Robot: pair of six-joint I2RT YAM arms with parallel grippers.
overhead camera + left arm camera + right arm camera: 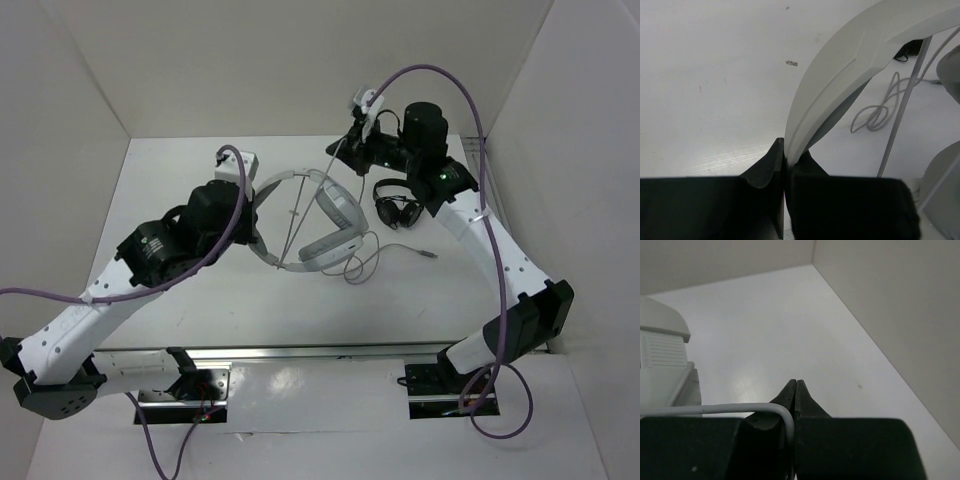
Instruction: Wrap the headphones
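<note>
A white bench (pixel 180 310) is enclosed by plain pale walls (pixel 300 60); beyond the right end effector (pixel 796 384), a wall corner (pixel 813 257) is seen, evenly lit.

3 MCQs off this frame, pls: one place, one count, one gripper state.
1. In the top view, the black headphones lie on which side of the grey headphones? A) left B) right C) on top
2. How many headphone sets show? A) one B) two C) three
3. The left gripper is: A) open B) shut on the black headphones C) shut on the headband
Key: 1 B, they sit nearer the right gripper. 2 B, one grey set, one black. 3 C, it clamps the headband in the left wrist view; the right gripper pinches the cable.
</note>
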